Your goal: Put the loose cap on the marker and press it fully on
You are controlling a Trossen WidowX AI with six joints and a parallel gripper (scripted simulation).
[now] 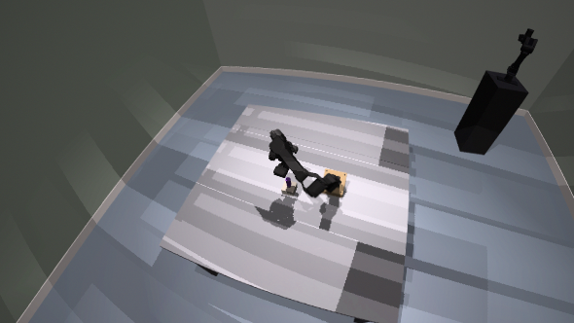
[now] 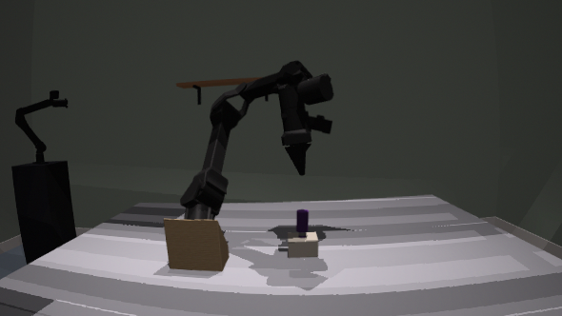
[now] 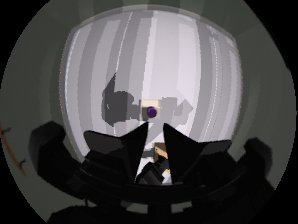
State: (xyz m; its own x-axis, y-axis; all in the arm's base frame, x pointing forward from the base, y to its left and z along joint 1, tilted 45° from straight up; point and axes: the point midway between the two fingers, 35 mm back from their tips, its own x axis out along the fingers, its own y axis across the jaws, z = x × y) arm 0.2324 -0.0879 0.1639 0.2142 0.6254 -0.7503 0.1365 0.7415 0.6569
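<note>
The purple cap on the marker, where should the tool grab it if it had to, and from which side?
Grip the purple cap around its straight sides near the top, coming down from above. It stands upright on the marker in the holder block, so its sides are free, and the tool, part open and empty, hangs above it.

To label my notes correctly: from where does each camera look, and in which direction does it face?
Top: high overhead, tilted down at the table; whole arm shows.
Exterior: low beside the table, facing sideways; arm and raised tool show.
Wrist: on the arm, looking down past the fingers.
All three share the purple cap on the holder block.
</note>
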